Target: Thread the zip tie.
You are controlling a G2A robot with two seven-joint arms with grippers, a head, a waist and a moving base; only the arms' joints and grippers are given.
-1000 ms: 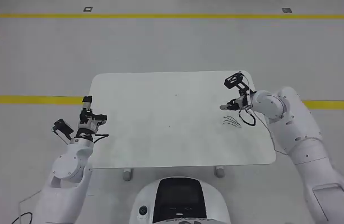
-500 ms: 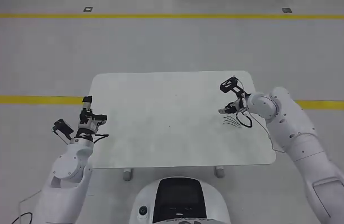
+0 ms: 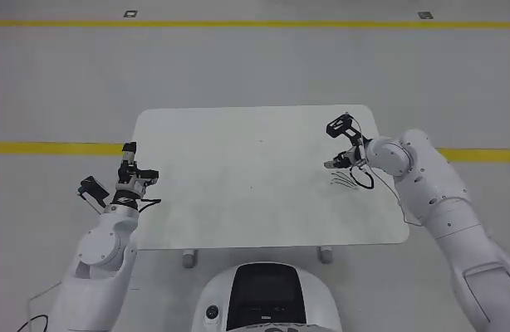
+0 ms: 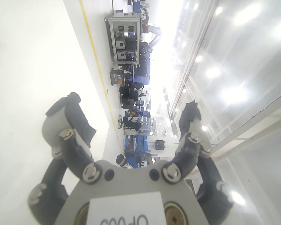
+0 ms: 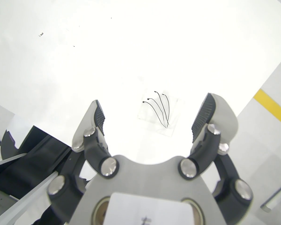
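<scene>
Table (image 3: 238, 183) first, then my right gripper (image 5: 153, 103), jaws wide and empty, over the thin black zip ties (image 5: 160, 112) near the table's right edge (four, fanned, tails meeting). Closing here could pinch several at once, since the tails overlap.

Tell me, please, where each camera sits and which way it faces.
Top view: above the arms, looking down at the table; both arms show, right tool by the zip ties.
Left wrist view: behind the open left tool, facing the far room.
Right wrist view: behind the open right tool, facing table and zip ties.
Shared: top and right wrist views show the zip ties.
</scene>
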